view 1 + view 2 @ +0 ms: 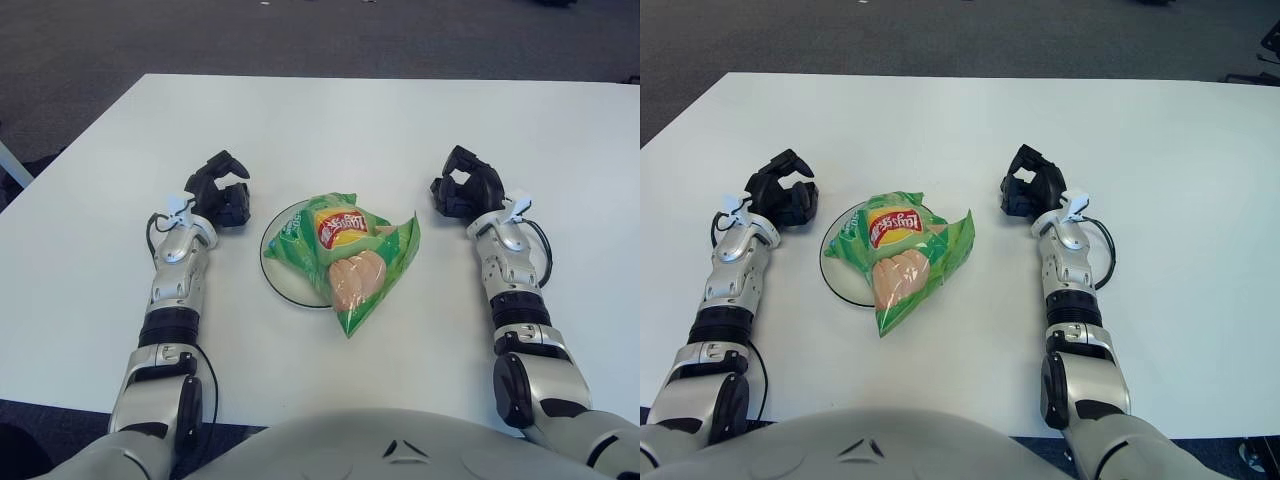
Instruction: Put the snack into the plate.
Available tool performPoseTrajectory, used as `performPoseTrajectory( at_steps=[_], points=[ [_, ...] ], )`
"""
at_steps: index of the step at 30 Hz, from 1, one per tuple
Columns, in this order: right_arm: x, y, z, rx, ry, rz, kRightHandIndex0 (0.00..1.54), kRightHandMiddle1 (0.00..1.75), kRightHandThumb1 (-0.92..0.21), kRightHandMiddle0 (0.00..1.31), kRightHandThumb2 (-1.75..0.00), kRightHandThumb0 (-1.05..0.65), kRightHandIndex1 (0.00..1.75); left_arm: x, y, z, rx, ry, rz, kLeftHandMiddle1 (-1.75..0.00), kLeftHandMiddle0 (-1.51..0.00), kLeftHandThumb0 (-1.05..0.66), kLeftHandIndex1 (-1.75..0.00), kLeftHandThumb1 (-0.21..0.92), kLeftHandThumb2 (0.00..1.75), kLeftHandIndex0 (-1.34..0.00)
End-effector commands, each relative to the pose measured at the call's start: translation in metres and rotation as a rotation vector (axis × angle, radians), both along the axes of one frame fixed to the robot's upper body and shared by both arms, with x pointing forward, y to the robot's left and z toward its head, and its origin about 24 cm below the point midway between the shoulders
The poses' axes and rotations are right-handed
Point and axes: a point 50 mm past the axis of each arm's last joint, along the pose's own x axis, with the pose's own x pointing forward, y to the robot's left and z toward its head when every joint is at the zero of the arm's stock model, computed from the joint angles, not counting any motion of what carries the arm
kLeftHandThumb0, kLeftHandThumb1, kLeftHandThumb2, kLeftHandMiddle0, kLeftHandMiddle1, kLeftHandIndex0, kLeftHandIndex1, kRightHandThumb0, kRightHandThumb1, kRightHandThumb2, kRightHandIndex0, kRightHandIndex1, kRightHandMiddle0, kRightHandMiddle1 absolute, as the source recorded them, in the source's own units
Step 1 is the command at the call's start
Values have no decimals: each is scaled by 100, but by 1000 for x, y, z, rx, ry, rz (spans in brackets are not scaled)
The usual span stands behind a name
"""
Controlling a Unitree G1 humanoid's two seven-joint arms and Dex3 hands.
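Snack (347, 258), one green bag, lying across your one white plate (279, 272) at table (330, 120) centre, left hand (218, 190) at nine o'clock, right hand (466, 186) at three, both fingers curled, empty.

A green snack bag (349, 259) is laid flat across a white plate (276, 268), its lower corner hung over the rim onto the tabletop (330, 120).

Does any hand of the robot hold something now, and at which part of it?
Nothing is held. The left hand and right hand are curled, each apart from the snack bag, which lies on the plate.
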Motion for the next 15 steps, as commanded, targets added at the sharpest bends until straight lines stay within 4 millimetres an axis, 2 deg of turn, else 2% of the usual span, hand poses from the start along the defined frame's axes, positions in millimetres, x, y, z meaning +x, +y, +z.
performPoseTrajectory(
  at_steps=[1,15],
  points=[
    [-20,4,-39,59,122,-15,133,175,-19,72,-147,-53,175,-18,-1,-36,-37,134,21,-175,-132,-49,-175,30,134,-63],
    [-20,4,-38,59,85,-26,133,175,-18,73,-149,-54,175,-18,-3,-33,-41,128,29,-175,-131,-48,-175,32,131,-61]
  ],
)
